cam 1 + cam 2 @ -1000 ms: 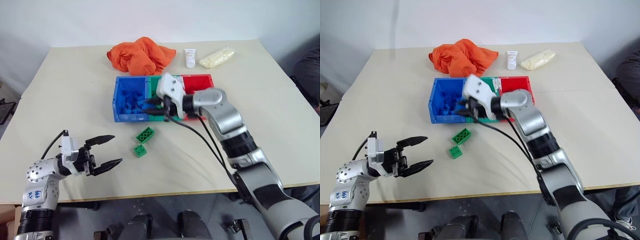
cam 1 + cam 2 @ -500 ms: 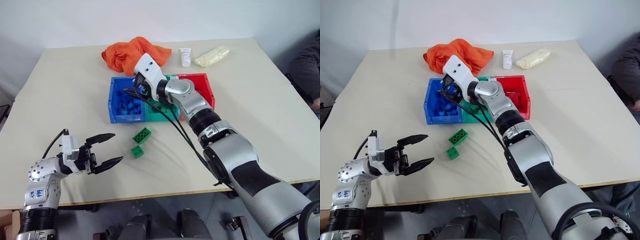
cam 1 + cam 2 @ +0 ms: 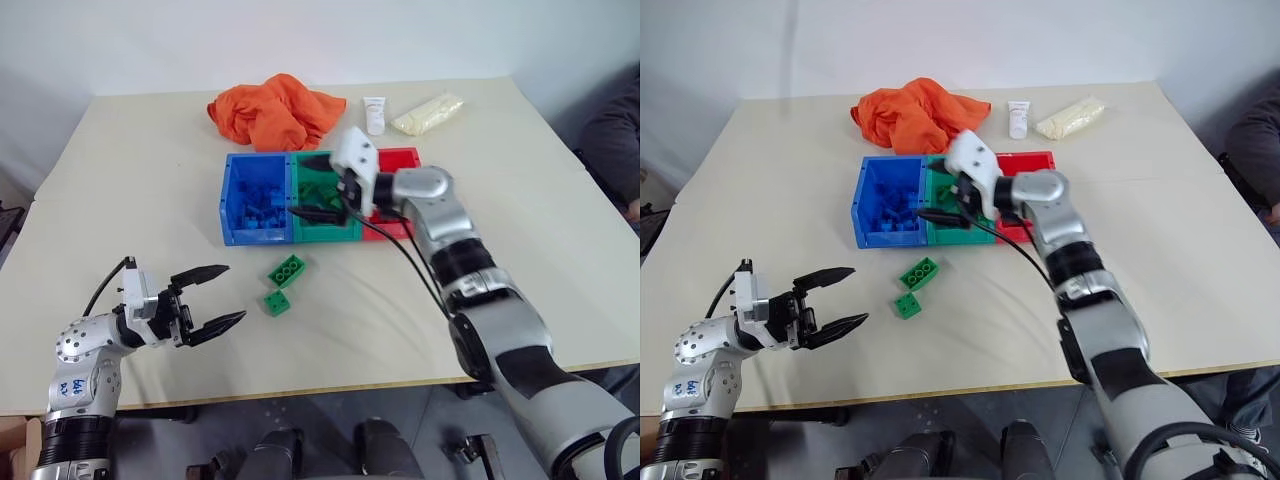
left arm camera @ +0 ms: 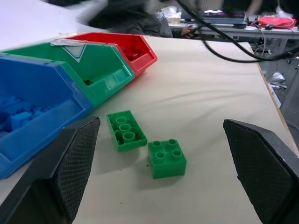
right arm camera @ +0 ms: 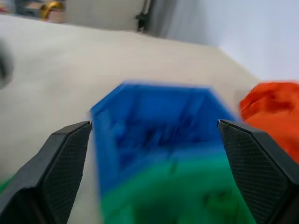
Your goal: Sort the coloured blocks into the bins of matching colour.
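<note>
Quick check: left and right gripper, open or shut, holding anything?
Left gripper: open, empty, near the two green blocks on the table.
Right gripper: open, empty, over the green bin.

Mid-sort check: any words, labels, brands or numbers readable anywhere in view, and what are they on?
No text can be read for certain.
Blue handwriting on a white sticker on the left arm: too small to read.
White tube: any print too small to read.
White triangle label on the green bin: no legible text.
</note>
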Available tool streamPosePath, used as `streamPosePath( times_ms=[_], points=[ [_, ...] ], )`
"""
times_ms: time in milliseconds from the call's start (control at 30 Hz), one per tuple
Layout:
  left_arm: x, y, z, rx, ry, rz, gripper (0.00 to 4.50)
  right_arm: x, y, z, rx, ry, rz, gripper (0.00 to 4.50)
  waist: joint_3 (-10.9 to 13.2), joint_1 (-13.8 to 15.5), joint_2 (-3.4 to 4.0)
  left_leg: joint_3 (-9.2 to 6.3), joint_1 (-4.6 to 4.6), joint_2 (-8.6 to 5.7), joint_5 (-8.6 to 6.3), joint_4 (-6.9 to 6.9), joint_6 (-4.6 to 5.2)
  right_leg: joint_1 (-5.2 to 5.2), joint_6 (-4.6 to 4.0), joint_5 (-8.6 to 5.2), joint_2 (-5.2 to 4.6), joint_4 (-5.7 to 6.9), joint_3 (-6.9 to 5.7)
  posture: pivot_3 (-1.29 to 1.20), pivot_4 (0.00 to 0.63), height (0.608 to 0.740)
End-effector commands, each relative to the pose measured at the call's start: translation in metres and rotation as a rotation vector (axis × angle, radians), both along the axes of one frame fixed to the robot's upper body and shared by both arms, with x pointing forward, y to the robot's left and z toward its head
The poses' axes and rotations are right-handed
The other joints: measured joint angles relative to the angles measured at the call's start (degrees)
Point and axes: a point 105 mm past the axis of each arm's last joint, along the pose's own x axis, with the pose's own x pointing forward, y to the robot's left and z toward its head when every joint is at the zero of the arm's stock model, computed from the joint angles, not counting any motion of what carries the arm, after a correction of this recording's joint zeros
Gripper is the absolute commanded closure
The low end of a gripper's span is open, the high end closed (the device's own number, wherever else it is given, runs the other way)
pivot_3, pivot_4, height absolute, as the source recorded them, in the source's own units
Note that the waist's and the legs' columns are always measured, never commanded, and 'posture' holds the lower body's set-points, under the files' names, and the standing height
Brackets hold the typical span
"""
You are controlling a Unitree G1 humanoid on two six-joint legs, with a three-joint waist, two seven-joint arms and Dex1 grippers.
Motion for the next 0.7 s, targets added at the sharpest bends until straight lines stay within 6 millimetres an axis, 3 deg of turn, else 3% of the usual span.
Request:
streamPosePath(
  times_ms=[33,133,233,333,533,700],
  points=[
    [-0.002,0.007,0.010,0.017,-0.047,0.035,0.00,-0.023,-0.022,0.013,-0.006,-0.044,0.095,0.02,0.0,0.0,0.00,0.02,0.00,0.01,0.00,-0.03,0.00,0.00,0.00,0.00,0.00,-0.03,0.00,0.00,0.150,0.740],
    [-0.005,0.011,0.011,0.024,-0.048,0.059,0.00,-0.041,-0.052,0.001,-0.051,0.018,0.125,0.02,0.0,-0.1,0.00,0.07,0.00,0.04,0.00,-0.07,0.00,-0.02,0.00,0.00,0.00,-0.19,-0.01,0.00,0.150,0.740],
    [-0.013,0.019,0.010,0.048,-0.032,0.094,0.00,-0.058,-0.095,-0.018,-0.156,0.092,0.113,0.02,0.0,0.1,0.00,0.09,0.00,0.06,-0.01,-0.09,0.01,0.00,0.00,0.00,0.00,-0.38,0.00,0.00,0.150,0.740],
    [-0.027,0.032,0.004,0.111,0.017,0.116,0.00,-0.059,-0.126,-0.027,-0.226,0.114,0.028,0.02,0.0,0.4,0.03,0.25,0.00,0.07,-0.03,-0.11,0.05,0.04,0.00,-0.01,0.00,-0.67,0.03,0.00,0.150,0.740],
    [-0.051,0.058,-0.001,0.242,0.108,0.160,0.00,-0.062,-0.146,-0.024,-0.232,0.121,-0.052,0.02,0.0,1.3,0.09,0.42,0.00,0.20,-0.05,-0.13,0.03,0.07,-0.01,-0.01,0.09,-0.98,0.05,0.00,0.150,0.740],
    [-0.064,0.067,0.001,0.284,0.143,0.185,0.00,-0.065,-0.151,-0.024,-0.229,0.127,-0.074,0.02,0.1,3.0,0.15,0.45,0.00,0.18,-0.12,-0.06,0.13,0.17,-0.01,-0.01,0.06,-1.11,0.06,0.00,0.150,0.740]
  ],
)
